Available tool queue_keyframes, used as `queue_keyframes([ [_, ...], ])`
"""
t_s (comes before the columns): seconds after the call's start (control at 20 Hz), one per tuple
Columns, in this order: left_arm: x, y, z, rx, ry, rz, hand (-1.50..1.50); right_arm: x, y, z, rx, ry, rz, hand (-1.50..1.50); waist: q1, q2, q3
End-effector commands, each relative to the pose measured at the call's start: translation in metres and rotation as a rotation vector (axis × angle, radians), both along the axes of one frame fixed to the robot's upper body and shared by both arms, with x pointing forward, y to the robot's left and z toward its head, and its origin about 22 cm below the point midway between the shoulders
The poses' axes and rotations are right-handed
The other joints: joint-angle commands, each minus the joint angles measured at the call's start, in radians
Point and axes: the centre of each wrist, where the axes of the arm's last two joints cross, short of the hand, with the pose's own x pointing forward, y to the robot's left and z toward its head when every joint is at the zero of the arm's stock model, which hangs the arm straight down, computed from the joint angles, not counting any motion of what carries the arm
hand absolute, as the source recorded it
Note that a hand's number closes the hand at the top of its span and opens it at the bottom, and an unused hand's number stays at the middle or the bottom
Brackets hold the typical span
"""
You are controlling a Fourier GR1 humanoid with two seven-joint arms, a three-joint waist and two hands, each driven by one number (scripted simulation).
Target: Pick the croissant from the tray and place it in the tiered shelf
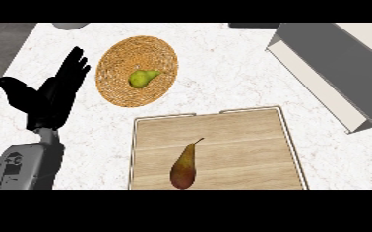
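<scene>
A wooden tray [240,132] with a thin metal rim lies on the counter at lower centre. On it lies a brown-red pear [184,167], stem pointing up-right; no croissant shows. The grey tiered shelf [330,64] stands at the upper right, slanting down the right side. My left hand [54,96] rests open at the left, fingers straight and pointing up, left of the woven mat and apart from the tray. My right hand does not show.
A round woven mat [120,86] lies above the tray's left corner with a small green pear [141,77] on it. A grey round object [70,25] peeks in at the top left. White marble counter [225,73] lies between mat and shelf.
</scene>
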Motion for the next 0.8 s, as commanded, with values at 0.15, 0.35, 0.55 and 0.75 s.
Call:
queue_keyframes([
  [0.15, 0.001, 0.006, -0.004, -0.012, 0.008, -0.005, 0.00, -0.028, -0.046, 0.022, 0.170, 0.142, 0.143, -1.50, -0.004, 0.001, 0.000],
  [0.35, -0.007, -0.005, 0.001, -0.005, 0.019, -0.013, 0.00, -0.070, -0.085, 0.016, 0.192, 0.156, 0.112, -1.50, 0.006, 0.003, 0.002],
  [0.55, 0.002, -0.011, -0.011, -0.025, 0.004, -0.002, 0.00, -0.115, -0.111, 0.048, 0.196, 0.110, 0.190, -1.50, -0.011, 0.004, 0.002],
  [0.75, -0.015, -0.002, -0.003, -0.017, -0.006, 0.001, 0.00, -0.144, -0.127, 0.037, 0.229, 0.087, 0.265, -1.50, 0.000, 0.000, 0.003],
])
